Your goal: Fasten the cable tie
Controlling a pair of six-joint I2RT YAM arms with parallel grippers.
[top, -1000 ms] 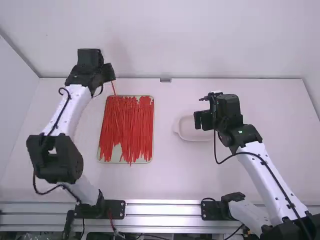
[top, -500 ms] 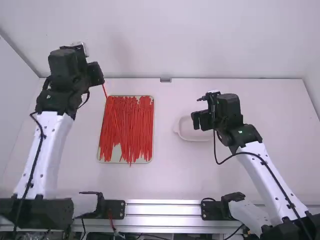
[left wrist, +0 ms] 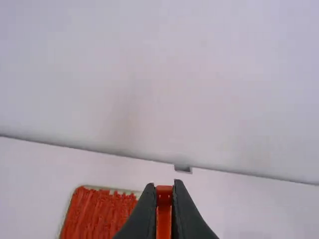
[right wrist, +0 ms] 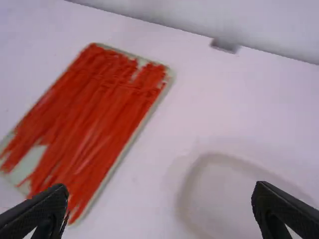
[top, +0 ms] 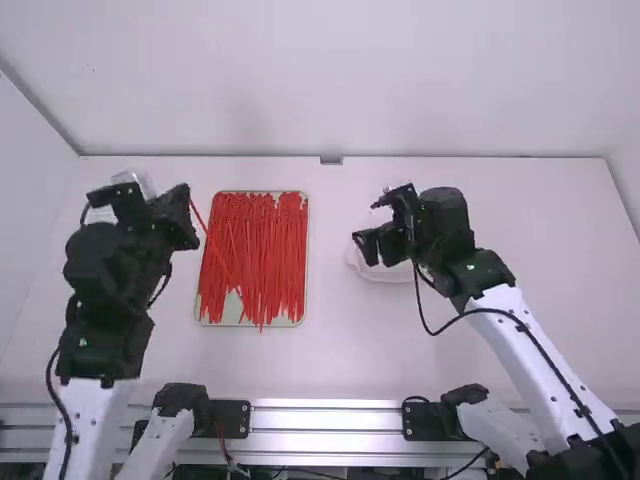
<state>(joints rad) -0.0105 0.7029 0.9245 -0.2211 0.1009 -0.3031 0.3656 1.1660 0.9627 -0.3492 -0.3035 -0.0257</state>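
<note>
As the left black claw [top: 183, 206], pinching one thin red plastic cable tie [left wrist: 164, 218], lifts it off the flat tray [top: 214, 316], the open right black claw [top: 371, 243] turns in to help.

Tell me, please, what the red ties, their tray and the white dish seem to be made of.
The red ties look like flexible plastic, likely nylon: thin, uniformly coloured strips. Their tray is pale, flat and matte, plastic or board; I cannot tell which. The white dish seems smooth plastic or ceramic, given its rounded rim.
</note>
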